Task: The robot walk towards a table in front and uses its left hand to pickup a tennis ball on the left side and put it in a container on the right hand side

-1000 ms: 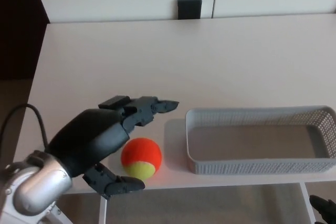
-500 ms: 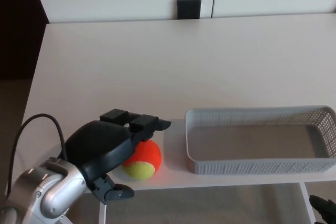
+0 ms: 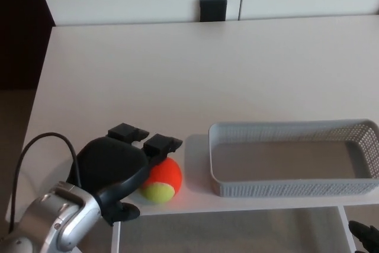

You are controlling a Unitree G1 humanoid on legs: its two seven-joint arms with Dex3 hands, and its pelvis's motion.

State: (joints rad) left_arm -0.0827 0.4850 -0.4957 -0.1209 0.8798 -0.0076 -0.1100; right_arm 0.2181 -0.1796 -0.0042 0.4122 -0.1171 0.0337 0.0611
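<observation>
An orange and yellow tennis ball (image 3: 161, 181) rests on the white table (image 3: 177, 75) near its front edge. My left hand (image 3: 115, 167) sits against the ball's left side. Its two fingers (image 3: 161, 144) arch over the top of the ball, and the thumb (image 3: 122, 211) lies low at the table edge, apart from the ball, so the hand is open. The ball's left part is hidden behind the palm. The grey mesh container (image 3: 284, 189) stands just right of the ball. Only a dark tip of my right hand (image 3: 364, 234) shows at the bottom right corner.
A small black block (image 3: 213, 9) stands at the table's far edge against the white wall. A black cable (image 3: 35, 146) loops from my left forearm. Dark floor lies beyond the table's left edge.
My left hand has drawn back and down toward the ball, turning while its fingers stay open. The thumb has pulled in to the left. The ball has stayed in place.
</observation>
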